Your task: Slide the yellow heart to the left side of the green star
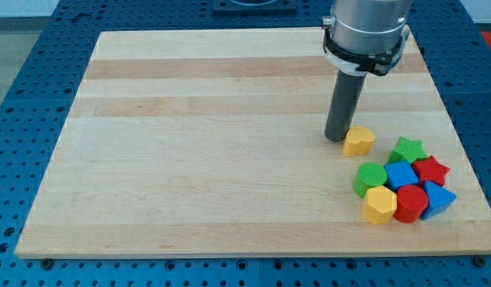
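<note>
On the bench [190, 143], touching the yellow heart [358, 141] with my tip [336, 139], left of the green star [406, 150]; no pincer showing.

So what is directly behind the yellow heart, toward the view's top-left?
My tip stands right there, against the yellow heart on its upper-left side. Whether they actually touch cannot be told. The rod covers the strip of wooden board behind it, so anything there is hidden.

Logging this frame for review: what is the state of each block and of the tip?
my tip: on the board, against the yellow heart's left edge.
yellow heart: flat, apart from cluster, up-left of green star.
green star: flat, top of cluster.
Remaining blocks: flat, packed together at the view's lower right.
</note>
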